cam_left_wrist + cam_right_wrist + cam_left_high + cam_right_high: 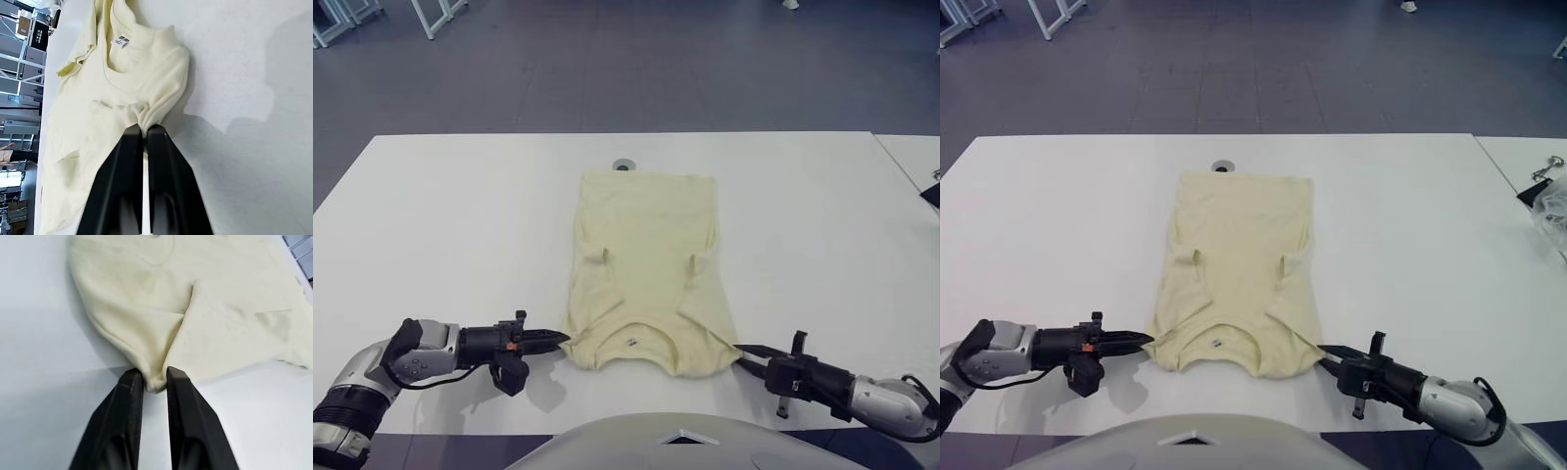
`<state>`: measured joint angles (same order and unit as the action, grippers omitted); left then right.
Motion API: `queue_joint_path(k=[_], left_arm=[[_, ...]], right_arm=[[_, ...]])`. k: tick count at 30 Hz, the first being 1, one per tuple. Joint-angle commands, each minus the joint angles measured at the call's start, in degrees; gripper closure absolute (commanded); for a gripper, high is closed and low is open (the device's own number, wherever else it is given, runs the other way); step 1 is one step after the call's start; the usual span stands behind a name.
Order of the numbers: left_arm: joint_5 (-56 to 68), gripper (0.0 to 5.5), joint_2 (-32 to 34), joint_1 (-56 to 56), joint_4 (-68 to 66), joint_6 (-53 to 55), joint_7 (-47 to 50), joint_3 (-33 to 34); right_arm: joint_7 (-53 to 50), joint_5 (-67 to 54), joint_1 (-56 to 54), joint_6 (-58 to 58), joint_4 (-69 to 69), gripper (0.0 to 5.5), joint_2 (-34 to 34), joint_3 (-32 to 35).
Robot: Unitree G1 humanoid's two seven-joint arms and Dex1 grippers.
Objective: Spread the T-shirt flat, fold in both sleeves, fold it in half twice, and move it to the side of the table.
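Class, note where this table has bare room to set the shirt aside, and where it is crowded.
Bare: white table left and right of the pale yellow T-shirt. Crowded: near edge, where left gripper and right gripper pinch its shoulders.

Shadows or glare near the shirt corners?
Left eye view: left tool casts a soft shadow on the table, no glare. Left wrist view: broad grey shadow beside the T-shirt. Right wrist view: dim shadow under the T-shirt's edge by the right tool.
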<state>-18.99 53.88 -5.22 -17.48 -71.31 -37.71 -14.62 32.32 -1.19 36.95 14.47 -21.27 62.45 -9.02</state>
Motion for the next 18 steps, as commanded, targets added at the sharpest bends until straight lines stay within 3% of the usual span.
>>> queue_joint_path(k=[1,7,13,18], left_arm=[[1.9,5.5,2.8,0.9,2.1,5.2,-2.9,-2.5],[14.9,5.5,8.3,-1.4,9.5,13.5,-9.2,-5.1],[36.5,5.5,25.2,-11.8,25.6,29.5,-24.0,-5.9],[51.3,5.5,34.5,-18.6,37.7,39.3,-30.6,-2.6]], right_arm=[[7.8,-4.5,3.1,-21.3,-8.6,5.46,5.4,2.0],[11.8,-11.7,2.5,-33.3,-19.2,5.49,6.8,8.1],[21.7,-21.9,2.6,-42.8,-26.3,5.49,8.1,18.2],[32.8,-30.3,6.5,-49.9,-30.0,5.49,8.5,28.9]])
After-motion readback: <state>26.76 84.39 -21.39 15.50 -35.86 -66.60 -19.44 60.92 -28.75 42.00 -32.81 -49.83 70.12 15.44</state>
